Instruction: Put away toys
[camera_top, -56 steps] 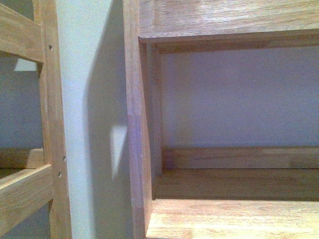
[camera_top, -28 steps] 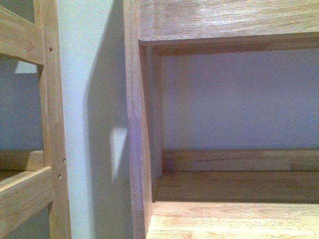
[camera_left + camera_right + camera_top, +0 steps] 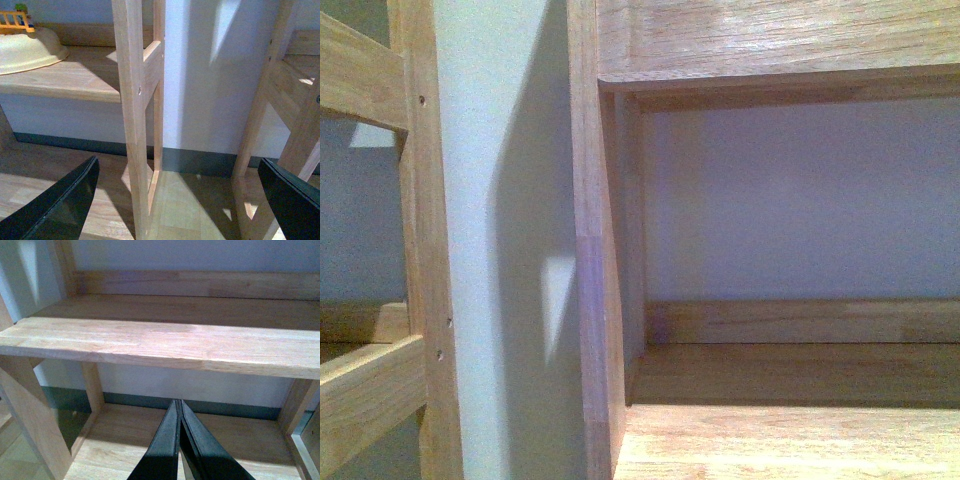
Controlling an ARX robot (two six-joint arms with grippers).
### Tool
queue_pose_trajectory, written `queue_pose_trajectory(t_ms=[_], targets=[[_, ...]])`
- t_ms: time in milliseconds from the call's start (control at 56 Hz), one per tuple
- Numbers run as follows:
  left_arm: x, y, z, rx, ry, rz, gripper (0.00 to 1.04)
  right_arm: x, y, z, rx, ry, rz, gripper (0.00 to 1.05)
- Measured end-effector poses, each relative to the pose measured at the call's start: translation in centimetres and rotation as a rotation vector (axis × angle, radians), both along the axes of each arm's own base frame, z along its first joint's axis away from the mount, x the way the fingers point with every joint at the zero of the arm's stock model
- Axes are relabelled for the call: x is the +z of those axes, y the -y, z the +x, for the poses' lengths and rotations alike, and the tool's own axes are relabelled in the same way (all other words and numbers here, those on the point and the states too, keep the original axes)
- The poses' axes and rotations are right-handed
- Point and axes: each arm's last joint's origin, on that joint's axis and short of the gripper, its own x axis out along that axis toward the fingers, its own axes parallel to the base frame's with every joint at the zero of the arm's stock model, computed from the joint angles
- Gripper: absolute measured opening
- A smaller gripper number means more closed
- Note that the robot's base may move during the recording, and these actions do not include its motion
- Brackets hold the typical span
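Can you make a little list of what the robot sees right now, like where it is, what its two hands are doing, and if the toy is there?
place: wooden shelves against a pale wall
left end effector: open, nothing between its fingers
right end effector: shut, holding nothing
shelf by right end effector: bare in the part that shows
cream dish-shaped thing: on a shelf in the left wrist view
plush toy: not in any view

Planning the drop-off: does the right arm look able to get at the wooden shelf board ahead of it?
Probably yes: the right gripper, shut and empty, points below the shelf board, with nothing between them.
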Motion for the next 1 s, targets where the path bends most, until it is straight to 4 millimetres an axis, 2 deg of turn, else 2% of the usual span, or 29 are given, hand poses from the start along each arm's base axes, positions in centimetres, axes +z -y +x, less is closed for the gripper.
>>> queue_pose_trajectory(t_ms=[250,607,839,1000], targets=[[0.00,0.00,0.00,0.000,0.000,0.000,0.99,0.04,0.00,-0.03,-0.001,0.005,-0.001,0.04],[0.00,0.00,0.00,0.000,0.000,0.000,0.99,0.05,0.00,-0.03,-0.001,0.006,0.000,0.56],[0.00,0.00,0.00,0.000,0.000,0.000,0.99,0.05,0.00,-0.03,-0.001,0.006,0.000,0.98],[0.00,0.00,0.00,0.000,0.000,0.000,0.99,0.05,0.00,-0.03,-0.001,0.006,0.000,0.98]])
